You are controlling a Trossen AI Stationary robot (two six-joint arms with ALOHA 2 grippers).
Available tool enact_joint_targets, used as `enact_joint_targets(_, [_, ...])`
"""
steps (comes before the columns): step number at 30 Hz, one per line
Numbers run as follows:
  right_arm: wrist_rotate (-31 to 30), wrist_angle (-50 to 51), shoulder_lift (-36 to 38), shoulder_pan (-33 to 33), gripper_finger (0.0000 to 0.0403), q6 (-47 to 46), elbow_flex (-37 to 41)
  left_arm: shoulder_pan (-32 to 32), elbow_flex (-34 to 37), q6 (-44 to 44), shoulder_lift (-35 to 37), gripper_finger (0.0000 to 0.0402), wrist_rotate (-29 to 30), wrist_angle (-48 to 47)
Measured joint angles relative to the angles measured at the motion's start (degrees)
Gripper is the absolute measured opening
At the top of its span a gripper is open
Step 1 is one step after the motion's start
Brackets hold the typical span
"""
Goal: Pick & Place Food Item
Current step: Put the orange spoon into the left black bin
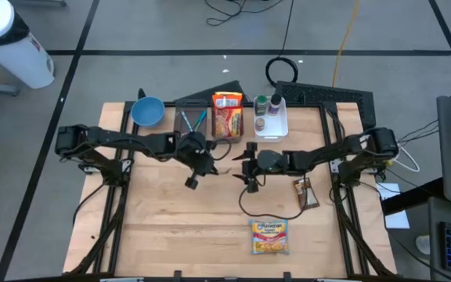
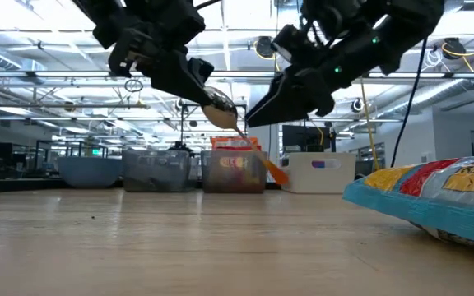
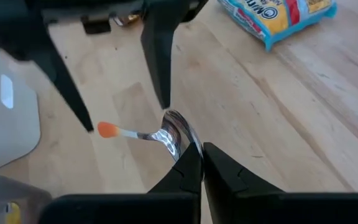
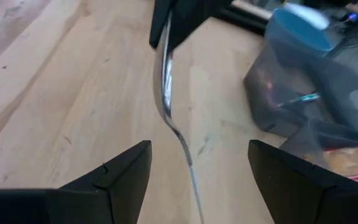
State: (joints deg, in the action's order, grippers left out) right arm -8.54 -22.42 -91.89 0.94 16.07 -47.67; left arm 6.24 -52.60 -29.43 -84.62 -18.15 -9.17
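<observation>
While we looked down on the wooden table point(image 1: 171, 227), we saw both dark arms reaching in from its sides and meeting over the middle. Along the far edge stood a row of containers: a blue bowl point(image 1: 147, 111), a clear bin of utensils point(image 1: 192, 121), a clear bin holding a noodle packet point(image 1: 227, 115), and a white bin with small bottles point(image 1: 271, 116). Near the front edge, well apart from both arms, lay the task's food item, a ramen packet point(image 1: 270, 236), flat on the wood; in the low view its blue-edged wrapper point(image 2: 434, 197) filled the right side. A small brown snack bar point(image 1: 307, 193) lay beside the right arm's base.

We found the left gripper point(image 3: 196, 163) raised above the table with its fingers pressed together on the bowl end of a metal spoon point(image 3: 173, 132), whose orange-tipped handle pointed away toward the right arm. The right gripper point(image 4: 197, 163) hovered just opposite, its fingers point(image 4: 126, 168) spread wide on either side of the spoon's handle point(image 4: 166, 81) without touching it. In the low view the spoon point(image 2: 220, 105) hung tilted between the two grippers, clear of the table.
</observation>
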Motion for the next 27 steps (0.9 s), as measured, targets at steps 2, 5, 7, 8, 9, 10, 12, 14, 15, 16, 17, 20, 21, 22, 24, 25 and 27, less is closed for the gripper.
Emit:
enact_joint_targets(2, [1.84,0.22,-1.06,-0.56,0.026,-0.71,-0.55,-0.02,0.0,-0.01,0.0,0.0008,-0.03,0.27])
enact_joint_targets(5, [2.69,-0.03,-2.43,-0.97,0.0258,-1.0,-0.9,0.02,0.0,-0.27,0.0,0.0004,0.01,0.35])
enact_joint_targets(7, [2.68,0.14,-2.91,-1.03,0.0252,-1.0,-0.91,0.02,0.0,-0.31,0.0,0.0006,0.11,0.48])
enact_joint_targets(8, [2.68,0.16,-3.05,-1.12,0.0247,-0.99,-0.91,0.02,0.0,-0.29,0.0,0.0008,0.11,0.84])
enact_joint_targets(9, [2.69,-0.03,-3.14,-1.26,0.024,-1.0,-0.91,0.02,0.0,-0.25,0.0,0.0009,0.11,1.2])
enact_joint_targets(10, [2.67,-0.45,-3.36,-1.32,0.0233,-1.0,-0.91,0.0,0.0,-0.25,0.0,0.0009,0.1,1.36])
enact_joint_targets(12, [2.67,-0.57,-3.52,-1.66,0.0214,-1.0,-0.93,0.0,0.0,-0.34,0.0,0.0005,0.05,1.69])
enact_joint_targets(14, [2.65,-0.94,-3.53,-1.9,0.0193,-1.0,-0.93,0.0,0.0,-0.39,0.0,0.0005,0.07,2.33])
enact_joint_targets(15, [2.65,-1.18,-3.49,-2.09,0.018,-1.0,-0.93,0.0,0.0,-0.39,0.0,0.0008,0.05,2.52])
enact_joint_targets(16, [2.65,-1.23,-3.46,-2.19,0.0168,-1.03,-0.93,0.0,0.0,-0.38,0.0,0.0009,0.05,2.67])
enact_joint_targets(17, [2.65,-1.18,-3.46,-2.32,0.0156,-1.08,-0.93,0.0,0.0,-0.37,0.0,0.0009,0.05,2.86])
enact_joint_targets(20, [2.67,-1.31,-3.5,-2.74,0.0117,-1.66,-0.93,0.0,0.0,-0.39,0.0,0.0005,0.07,3.16])
enact_joint_targets(21, [2.71,-1.33,-3.48,-2.8,0.0104,-1.66,-0.93,0.0,0.0,-0.39,0.0,0.0005,0.14,3.24])
enact_joint_targets(22, [2.7,-1.31,-3.48,-2.8,0.0091,-1.68,-0.93,0.01,0.0,-0.37,0.0,0.0007,0.21,3.28])
enact_joint_targets(24, [2.7,-1.27,-3.48,-2.8,0.0063,-1.68,-0.93,0.02,0.0,-0.37,0.0,0.001,0.24,3.28])
enact_joint_targets(25, [2.74,-1.24,-3.48,-2.8,0.0048,-1.66,-0.93,0.02,0.0,-0.37,0.0,0.0009,0.33,3.3])
enact_joint_targets(27, [2.98,-1.06,-3.48,-2.78,0.0018,-1.11,-0.93,0.03,-0.02,-0.31,0.0,0.0005,0.39,3.35])
